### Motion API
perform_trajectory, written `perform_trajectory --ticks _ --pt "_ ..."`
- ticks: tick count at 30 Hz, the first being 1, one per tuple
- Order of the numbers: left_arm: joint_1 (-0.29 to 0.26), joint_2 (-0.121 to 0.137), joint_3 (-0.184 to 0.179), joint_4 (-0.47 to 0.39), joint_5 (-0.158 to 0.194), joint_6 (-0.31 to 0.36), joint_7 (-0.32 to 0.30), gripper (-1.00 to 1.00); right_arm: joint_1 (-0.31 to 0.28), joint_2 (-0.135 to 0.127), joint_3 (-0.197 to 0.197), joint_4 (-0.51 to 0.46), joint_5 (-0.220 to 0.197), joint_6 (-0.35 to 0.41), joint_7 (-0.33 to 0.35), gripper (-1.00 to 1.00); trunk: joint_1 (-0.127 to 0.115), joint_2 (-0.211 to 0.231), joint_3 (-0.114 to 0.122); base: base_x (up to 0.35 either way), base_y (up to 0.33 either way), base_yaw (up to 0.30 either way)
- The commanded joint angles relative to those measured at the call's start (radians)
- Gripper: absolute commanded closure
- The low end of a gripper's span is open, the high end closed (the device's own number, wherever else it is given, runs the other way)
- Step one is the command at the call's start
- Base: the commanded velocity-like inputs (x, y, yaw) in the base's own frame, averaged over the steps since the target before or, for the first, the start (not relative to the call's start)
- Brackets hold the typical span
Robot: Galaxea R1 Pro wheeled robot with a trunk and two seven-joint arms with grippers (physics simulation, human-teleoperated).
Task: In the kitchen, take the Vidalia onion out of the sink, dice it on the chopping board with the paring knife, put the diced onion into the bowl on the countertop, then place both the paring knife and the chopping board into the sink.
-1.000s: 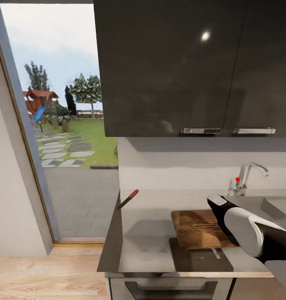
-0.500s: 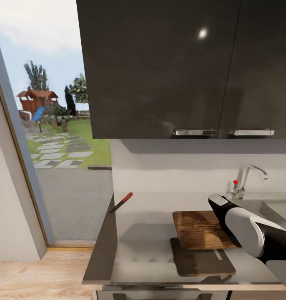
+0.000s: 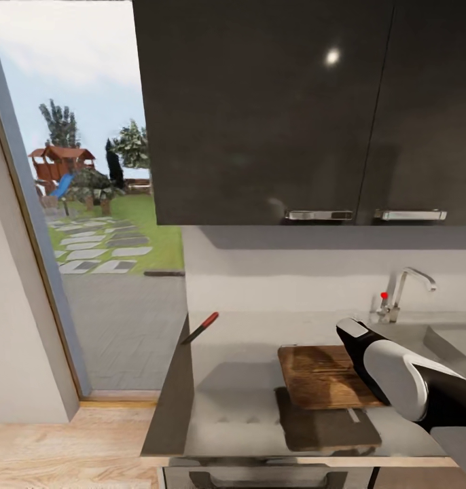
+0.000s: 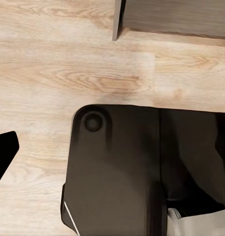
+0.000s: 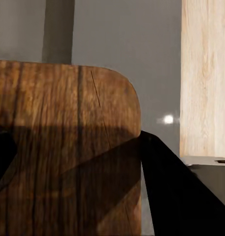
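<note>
Change since earlier: your view shifts slightly; objects unmoved. Brown grained wooden chopping board (image 3: 325, 375): raised above grey desk (image 3: 240, 380), between your right hand's (image 5: 73, 162) spread fingers. Red-handled paring knife (image 3: 200, 328): overhanging desk's edge. Risk: board slipping; knife falling.

Dark glossy wall cabinets (image 3: 294, 109) hang beside an open doorway (image 3: 77, 224) onto a garden playhouse (image 3: 56, 163).

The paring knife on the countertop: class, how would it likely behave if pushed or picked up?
The paring knife lies at the countertop's left edge, blade tip seemingly overhanging, so a push could tip it off. Slim and probably light, it would likely slide on the smooth grey surface. It looks stiff.
</note>
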Motion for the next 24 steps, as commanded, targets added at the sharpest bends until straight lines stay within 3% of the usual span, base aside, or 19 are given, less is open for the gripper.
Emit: perform_trajectory --ticks 1,24 --pt "0.001 0.0 0.0 -0.001 0.005 -0.001 -0.001 -1.0 0.01 0.003 -0.008 -0.001 0.007 0.001 -0.006 1.0 0.0 -0.001 0.0 -0.023 0.025 0.0" --pt "0.001 0.0 0.0 0.0 0.004 -0.002 0.0 -1.0 0.04 0.006 -0.012 -0.003 0.006 -0.014 0.0 1.0 0.0 -0.001 0.0 -0.002 0.002 0.0"
